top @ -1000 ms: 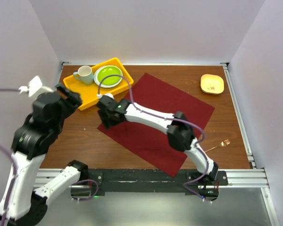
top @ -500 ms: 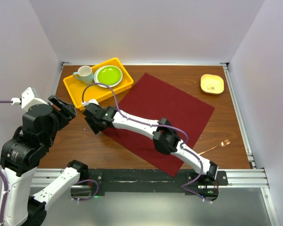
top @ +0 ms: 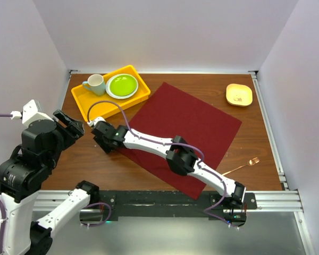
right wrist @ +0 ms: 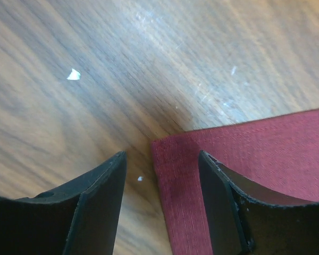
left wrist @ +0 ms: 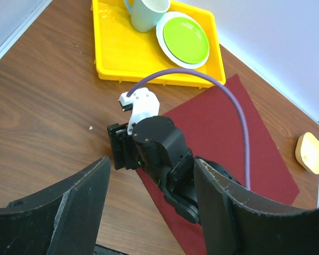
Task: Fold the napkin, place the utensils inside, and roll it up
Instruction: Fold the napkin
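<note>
The maroon napkin [top: 191,125] lies spread flat on the wooden table, turned like a diamond. My right arm stretches across it to its left corner. There my right gripper [top: 105,142] hangs open just above the wood. In the right wrist view that corner of the napkin [right wrist: 173,159] sits between the two fingers of the right gripper [right wrist: 162,156], untouched. The copper fork [top: 245,163] rests on bare wood to the right of the cloth. My left gripper [top: 73,126] is raised at the left, open and empty. In its own view the left gripper [left wrist: 151,162] looks down on the right wrist.
A yellow tray [top: 90,103] at the back left holds a pale cup [top: 95,83] and a green plate [top: 122,85]. A small yellow dish [top: 239,94] sits at the back right. White walls enclose three sides, and a metal rail [top: 271,199] runs along the front.
My right arm has swung left along the napkin until its fingers straddle the left corner, and its jaws have narrowed a little. The left arm has drawn back to the left.
</note>
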Tool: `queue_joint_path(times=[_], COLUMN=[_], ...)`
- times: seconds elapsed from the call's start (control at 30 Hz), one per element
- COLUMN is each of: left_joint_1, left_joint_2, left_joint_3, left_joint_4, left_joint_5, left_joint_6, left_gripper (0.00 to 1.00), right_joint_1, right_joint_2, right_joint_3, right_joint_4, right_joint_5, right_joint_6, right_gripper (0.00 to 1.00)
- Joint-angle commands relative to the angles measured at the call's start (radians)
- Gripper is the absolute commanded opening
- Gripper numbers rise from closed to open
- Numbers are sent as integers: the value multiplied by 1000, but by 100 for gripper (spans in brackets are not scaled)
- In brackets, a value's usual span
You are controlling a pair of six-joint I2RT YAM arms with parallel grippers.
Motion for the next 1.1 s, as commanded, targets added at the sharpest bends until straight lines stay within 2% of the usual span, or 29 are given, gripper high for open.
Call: queue_joint_path(times=[0.0, 0.1, 0.13, 0.23, 0.3, 0.37, 0.47, 0.5, 0.57, 0.67, 0.7, 0.77, 0.8, 0.87, 1.07], left_joint_1=[4, 4, 4, 4, 4, 4, 4, 4, 4, 4, 4, 4, 4, 4, 4], left_joint_2=[-3, 1, 0, -2, -5, -8, -12, -9, -6, 9, 15, 37, 44, 60, 93], left_joint_3=[44, 57, 61, 73, 76, 77, 74, 68, 61, 27, 21, 10, 7, -10, -71], left_joint_4=[-23, -33, -36, -43, -47, -47, -47, -47, -43, -10, 2, 22, 29, 59, 167], left_joint_5=[-28, -34, -35, -37, -37, -34, -26, -19, -8, 32, 44, 73, 83, 107, 173], left_joint_6=[37, 38, 38, 38, 38, 40, 34, 29, 26, 41, 49, 64, 69, 80, 64], left_gripper=[69, 69, 69, 69, 69, 69, 69, 69, 69, 70, 70, 70, 70, 70, 70], right_joint_1=[9, 9, 9, 9, 9, 9, 6, 0, -26, -91, -108, -158, -203, -259, -557], right_joint_2=[10, 3, -2, 1, -2, -2, -16, -23, -74, -213, -302, -399, -492, -577, -911], right_joint_3=[50, 11, -8, -21, -29, -27, -3, 4, -10, -151, -262, -373, -477, -644, -1062], right_joint_4=[37, 49, 58, 62, 68, 71, 57, 48, 45, 83, 135, 196, 206, 232, 246], right_joint_5=[26, 13, 4, -27, -54, -60, -51, -53, -74, -146, -162, -197, -211, -273, -359], right_joint_6=[-26, 0, 15, 44, 64, 78, 90, 98, 147, 253, 280, 302, 310, 322, 267], right_gripper=[58, 49, 42, 35, 27, 17, 9, 1, 0, 0, 0, 0, 0, 0, 0])
